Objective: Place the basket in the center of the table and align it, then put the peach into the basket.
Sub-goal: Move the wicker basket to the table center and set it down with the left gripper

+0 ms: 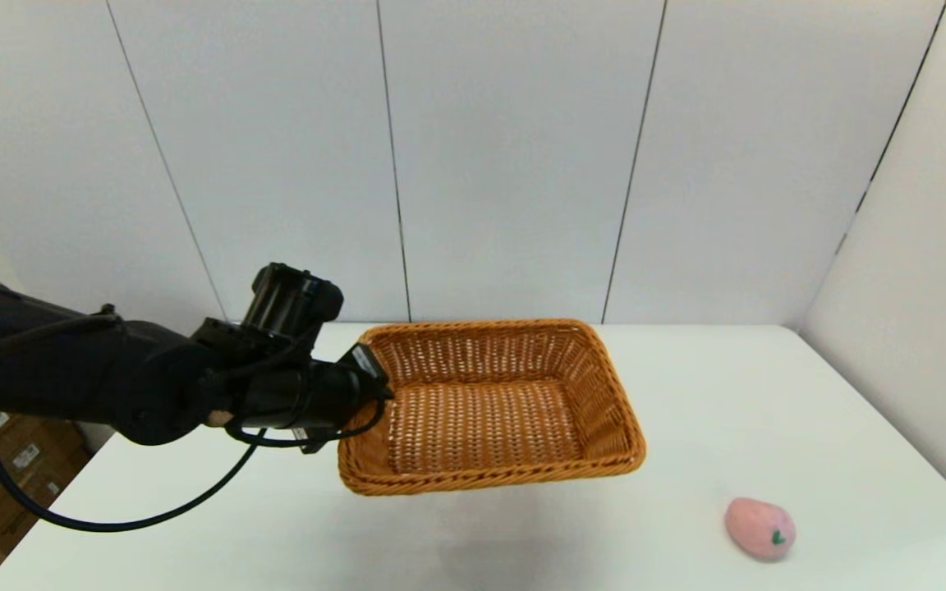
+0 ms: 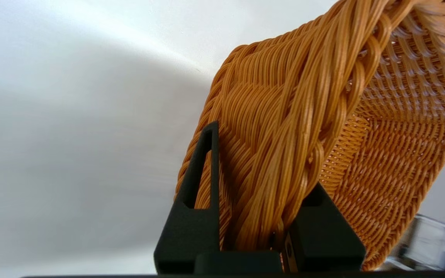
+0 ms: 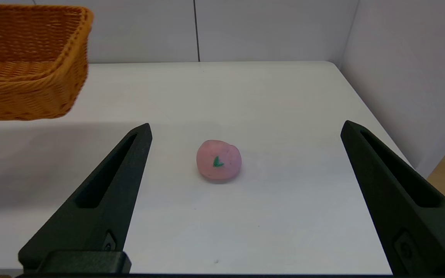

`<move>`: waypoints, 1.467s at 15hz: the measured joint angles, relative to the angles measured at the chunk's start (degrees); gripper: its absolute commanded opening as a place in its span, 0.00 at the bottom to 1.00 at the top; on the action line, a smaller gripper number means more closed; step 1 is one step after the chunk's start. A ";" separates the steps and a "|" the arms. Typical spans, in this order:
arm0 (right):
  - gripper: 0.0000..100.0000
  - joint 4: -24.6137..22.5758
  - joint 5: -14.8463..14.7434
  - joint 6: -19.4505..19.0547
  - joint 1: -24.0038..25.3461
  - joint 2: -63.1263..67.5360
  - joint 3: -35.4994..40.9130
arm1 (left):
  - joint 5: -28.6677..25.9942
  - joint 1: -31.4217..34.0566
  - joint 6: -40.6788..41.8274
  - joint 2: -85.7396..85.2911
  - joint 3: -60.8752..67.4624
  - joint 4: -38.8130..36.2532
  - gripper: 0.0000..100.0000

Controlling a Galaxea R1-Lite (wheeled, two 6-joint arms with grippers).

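**Basket aloft in the left hand, peach waiting ahead of the right**

The counter [image 1: 686, 394] is the broad white surface under everything; above it hangs the basket [image 1: 489, 410], lifted clear, its shadow lying on the white below it; the long axis runs roughly side to side across the robot's front, the open mouth tipped slightly toward the robot, so alignment is, by my judgement, not yet finished and it must come down flat near the centre.

The left hand [image 2: 259, 231] is clamped on the braided rim at the basket's short end, one finger outside the weave and one inside; the basket extends away from that hand toward the robot's right.

The right hand [image 3: 245, 131] waits low over the counter with its fingers spread wide and nothing between them; the peach [image 3: 219, 160] lies straight ahead of it, centred in the gap yet well beyond the fingertips; it rests on the counter, leaf mark facing that hand.

The peach is well apart from the basket, to the right of it, and the right hand is plainly the nearer one for the pick.
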 measured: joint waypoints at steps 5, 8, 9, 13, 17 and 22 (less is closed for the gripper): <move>1.00 0.00 0.00 0.00 0.00 0.00 0.00 | -0.77 -4.35 -1.07 4.96 1.05 -1.79 0.00; 1.00 0.00 0.00 -0.01 0.00 0.00 0.00 | -1.63 -4.74 -1.07 6.14 4.11 -6.29 0.00; 1.00 0.00 0.00 -0.01 0.00 0.00 0.00 | -1.66 -4.84 -1.21 6.61 5.05 -7.69 0.00; 1.00 0.00 0.00 0.00 0.00 0.00 0.00 | -1.93 -5.45 -2.52 7.55 6.27 -9.18 0.00; 1.00 0.00 0.00 0.00 0.00 0.00 0.00 | -2.78 -5.42 -2.61 8.13 7.83 -9.30 0.00; 1.00 0.00 -0.02 -0.01 0.00 0.00 0.00 | -3.54 -5.25 -3.85 8.22 10.29 -13.15 0.00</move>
